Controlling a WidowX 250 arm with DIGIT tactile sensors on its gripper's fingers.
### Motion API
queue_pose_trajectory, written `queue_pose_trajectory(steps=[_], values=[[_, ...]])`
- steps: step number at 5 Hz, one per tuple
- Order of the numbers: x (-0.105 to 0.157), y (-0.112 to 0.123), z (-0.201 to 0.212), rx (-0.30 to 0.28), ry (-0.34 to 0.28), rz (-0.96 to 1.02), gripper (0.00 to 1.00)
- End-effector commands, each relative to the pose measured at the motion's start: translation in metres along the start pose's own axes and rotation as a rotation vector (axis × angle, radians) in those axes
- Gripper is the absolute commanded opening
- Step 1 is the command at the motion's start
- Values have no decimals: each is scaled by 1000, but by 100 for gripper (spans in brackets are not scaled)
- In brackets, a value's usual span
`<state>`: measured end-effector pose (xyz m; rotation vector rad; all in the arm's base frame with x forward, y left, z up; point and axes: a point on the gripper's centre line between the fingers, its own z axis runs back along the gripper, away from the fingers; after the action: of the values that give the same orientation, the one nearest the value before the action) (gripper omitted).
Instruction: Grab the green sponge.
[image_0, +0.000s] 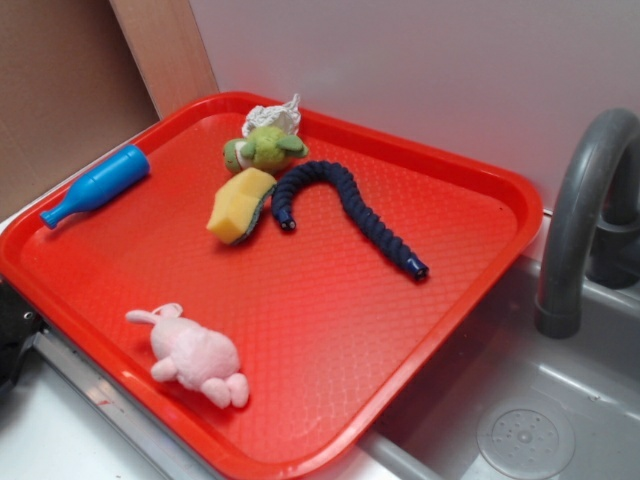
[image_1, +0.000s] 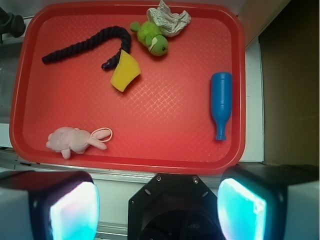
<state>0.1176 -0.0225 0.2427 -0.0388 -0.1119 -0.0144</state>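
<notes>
Gripper (image_1: 159, 200) wide open w/ nothing held (green sponge (image_0: 240, 205) touching snake (image_0: 350, 205)).

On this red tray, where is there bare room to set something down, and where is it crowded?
Bare tray: the broad middle between the pink plush and the green sponge, and the sink-side stretch beyond the blue snake. Also free between the blue bottle and the sponge. Crowded: the far corner, where the sponge, snake, green plush and crumpled white wad cluster.
</notes>
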Motion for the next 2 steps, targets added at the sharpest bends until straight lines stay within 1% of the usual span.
queue_pose_trajectory(steps=[1, 2], values=[[0, 0, 0, 0, 0, 0, 100], [14, 5, 1, 7, 2, 251, 100]])
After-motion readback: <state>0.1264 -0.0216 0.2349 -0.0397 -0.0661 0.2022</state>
